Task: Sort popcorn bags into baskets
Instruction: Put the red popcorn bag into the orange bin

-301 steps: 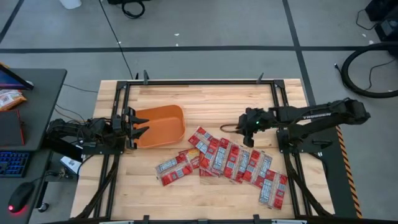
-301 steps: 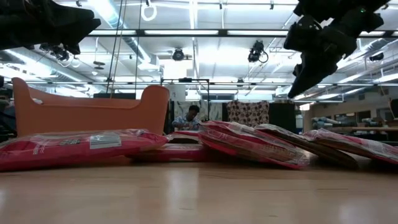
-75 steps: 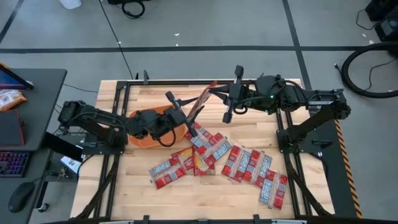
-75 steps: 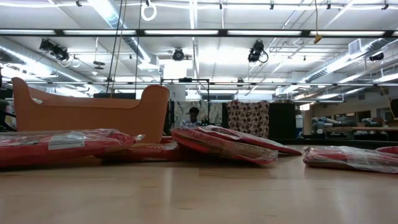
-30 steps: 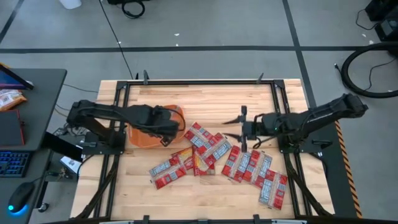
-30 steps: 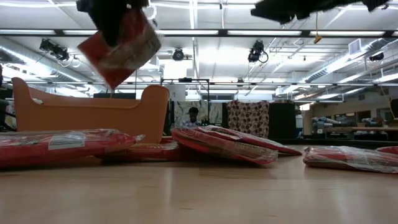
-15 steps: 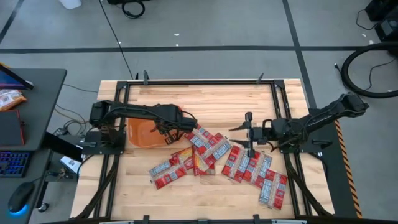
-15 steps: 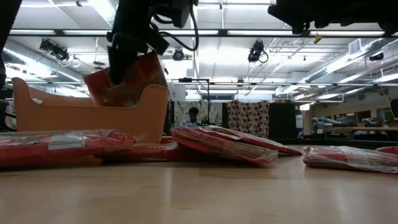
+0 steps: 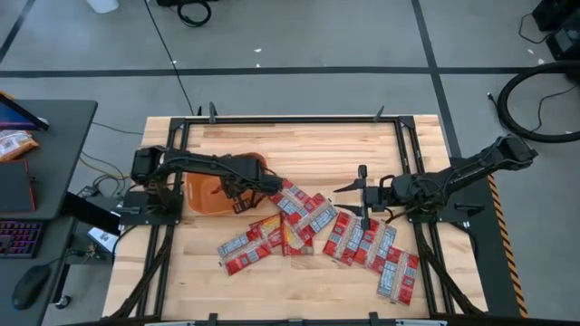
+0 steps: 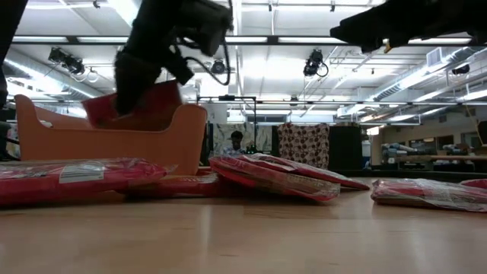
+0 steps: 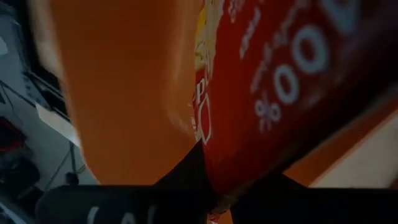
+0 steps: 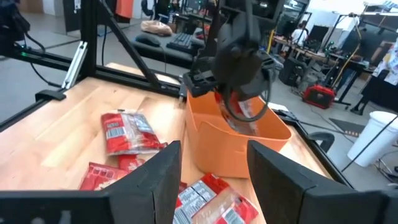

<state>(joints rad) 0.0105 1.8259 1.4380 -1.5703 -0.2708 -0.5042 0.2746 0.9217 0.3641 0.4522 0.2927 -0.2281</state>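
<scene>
The orange tub (image 9: pixel 201 197) stands at the table's left. My left gripper (image 9: pixel 237 187) hangs over it, shut on one red popcorn bag (image 10: pixel 135 108). Several more red bags with silver panels (image 9: pixel 299 222) lie flat and overlapping in the table's middle, and another group (image 9: pixel 376 246) lies to the right. My right gripper (image 9: pixel 362 196) is open and hovers above the table at the far edge of the right group, touching nothing. In the right wrist view its fingers (image 12: pixel 155 180) frame the tub (image 12: pixel 233 155) and the left arm. My left gripper (image 10: pixel 143 72) pinches the popcorn bag by its upper end (image 11: pixel 249 146) between the two fingers, coming from above and slanting down. The bag hangs tilted below the fingers. Its lower part is behind the tub's wall (image 10: pixel 106 141), inside the tub.
Black frame rails (image 9: pixel 290 118) border the table. Bare wood (image 9: pixel 317 149) lies along the far side and near the front edge. A desk with a keyboard and mouse (image 9: pixel 27 235) stands off the table's left. A person (image 10: pixel 237 141) sits far behind in the room.
My left gripper has come down with the bag, from well above the tub's rim to the bag's lower part dipping inside the tub. My right gripper has shifted a little toward the table's right and near side, staying open.
</scene>
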